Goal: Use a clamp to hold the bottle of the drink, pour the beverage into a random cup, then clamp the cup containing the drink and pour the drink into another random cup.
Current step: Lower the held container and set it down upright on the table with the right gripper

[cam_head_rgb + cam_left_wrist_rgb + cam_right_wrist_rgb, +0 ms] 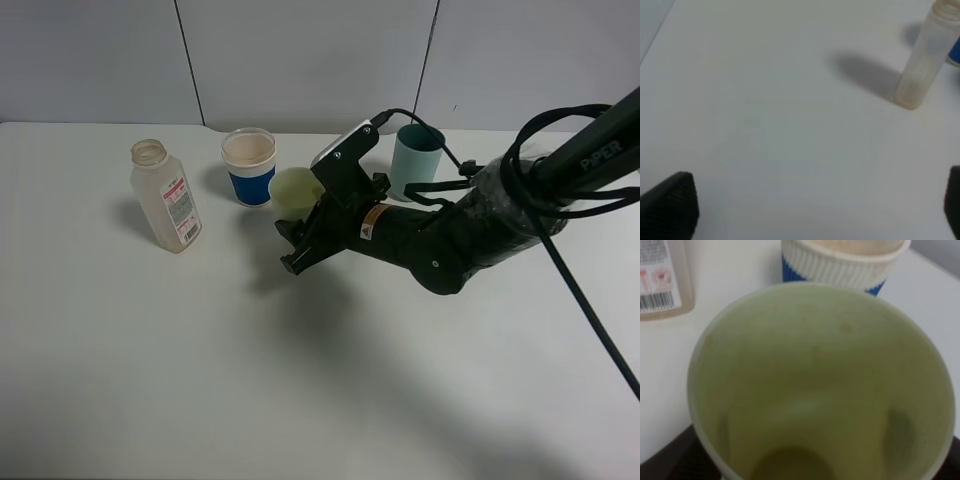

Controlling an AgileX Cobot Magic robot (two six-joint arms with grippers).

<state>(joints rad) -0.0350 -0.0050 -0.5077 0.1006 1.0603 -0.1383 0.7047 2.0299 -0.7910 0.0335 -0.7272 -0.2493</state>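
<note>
Right tool (303, 235) is clamped on the pale yellow-green tumbler (296, 188), held upright between the white cup with blue band (249, 166) and the teal cup (417, 160). Left tool (815, 210) gapes empty near the bottle (166, 196). To pour cleanly, I'd bring the rim over the teal cup before tilting.

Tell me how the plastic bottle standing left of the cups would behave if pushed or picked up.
The bottle looks nearly empty and translucent, so it is probably light and would slide or tip easily under a push high up. Its squarish body should keep it from rolling far if it falls. The thin-looking plastic may flex when squeezed, and the neck is open.
</note>
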